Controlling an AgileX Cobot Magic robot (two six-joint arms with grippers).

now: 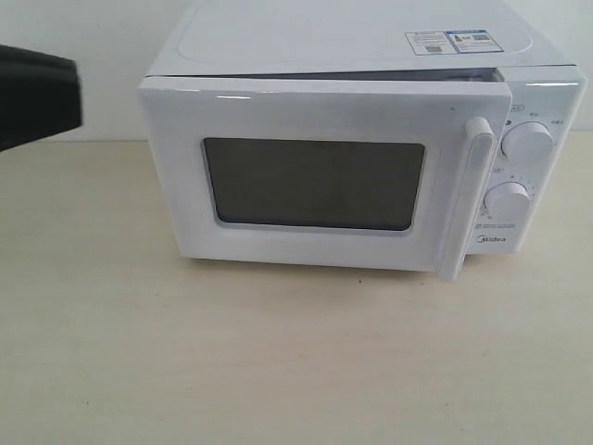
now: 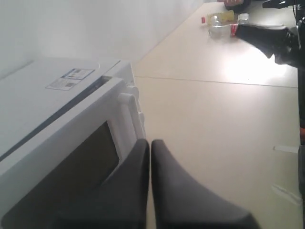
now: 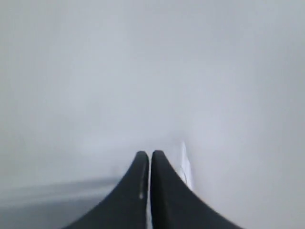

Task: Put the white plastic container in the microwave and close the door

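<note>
Nearly done, probably: the door (image 1: 315, 176), just ahead of the empty, closed left fingers (image 2: 138, 186), is seen slightly ajar. The white plastic container can't be spotted, presumably inside the microwave (image 1: 352, 37). The right fingers (image 3: 136, 195) are pressed together too.

White microwave (image 1: 324, 42), dark-windowed door (image 1: 315, 181)

The left pincer (image 2: 150, 142) holds its two dark fingers (image 2: 128, 191) pressed together, gripping nothing. The right pincer (image 3: 150, 153) is closed the same way, tip to tip and empty. A dark part of the left arm (image 1: 37, 97) hangs over the left side of the surface (image 1: 278, 371).
</note>
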